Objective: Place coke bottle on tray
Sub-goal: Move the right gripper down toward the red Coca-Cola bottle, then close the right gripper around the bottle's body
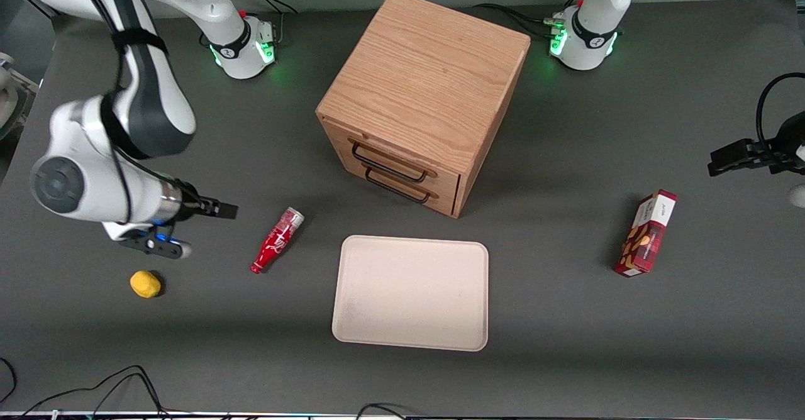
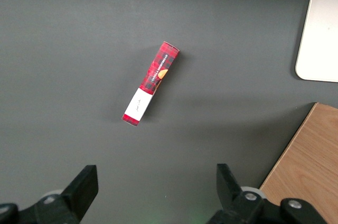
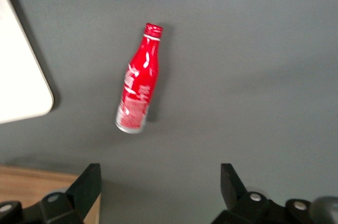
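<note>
Cream-beige tray [image 1: 410,293] lies flat at the lower centre of the front view, nearest the camera. Beside it, toward the working arm's end, the red coke bottle [image 1: 277,240] lies on its side on the dark table [image 1: 566,344], not on the tray. The gripper [image 3: 158,189] hovers above the bottle, fingers spread apart and holding nothing. A wooden cabinet [image 1: 424,96] stands farther off.

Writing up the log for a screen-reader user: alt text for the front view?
A coke bottle lies on its side on the dark table beside an empty tray, untouched. The open gripper hovers beside it, with a wooden drawer cabinet farther from the camera.
</note>
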Controlling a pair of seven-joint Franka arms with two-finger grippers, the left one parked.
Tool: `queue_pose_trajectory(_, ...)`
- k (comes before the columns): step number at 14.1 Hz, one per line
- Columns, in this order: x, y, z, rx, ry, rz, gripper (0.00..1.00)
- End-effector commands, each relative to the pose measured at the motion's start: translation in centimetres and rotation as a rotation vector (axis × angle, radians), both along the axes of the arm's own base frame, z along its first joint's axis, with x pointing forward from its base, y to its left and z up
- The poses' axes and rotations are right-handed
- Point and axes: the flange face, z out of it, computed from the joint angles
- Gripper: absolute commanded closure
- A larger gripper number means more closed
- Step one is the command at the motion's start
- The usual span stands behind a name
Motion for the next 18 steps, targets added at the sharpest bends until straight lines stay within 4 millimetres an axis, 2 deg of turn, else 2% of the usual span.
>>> queue_pose_trajectory(1, 0.1, 4.4, -3.9, -0.013, -0.034, -0.097, 0.0)
queue_pose_trajectory(3, -0.2, 4.9, -7.3, -0.025, -0.069, -0.192, 0.0)
queue_pose_trajectory(4, -0.7, 6.0, -9.1, -0.03, -0.082, -0.215, 0.0)
queue_pose_trajectory(9, -1.2, 6.0, -15.7, -0.089, -0.133, -0.256, 0.0)
queue_pose_trajectory(14, -1.4, 5.9, -19.3, -0.125, -0.136, -0.283, 0.0)
queue_pose_trajectory(18, -1.5, 5.8, -20.5, -0.136, -0.135, -0.291, 0.0)
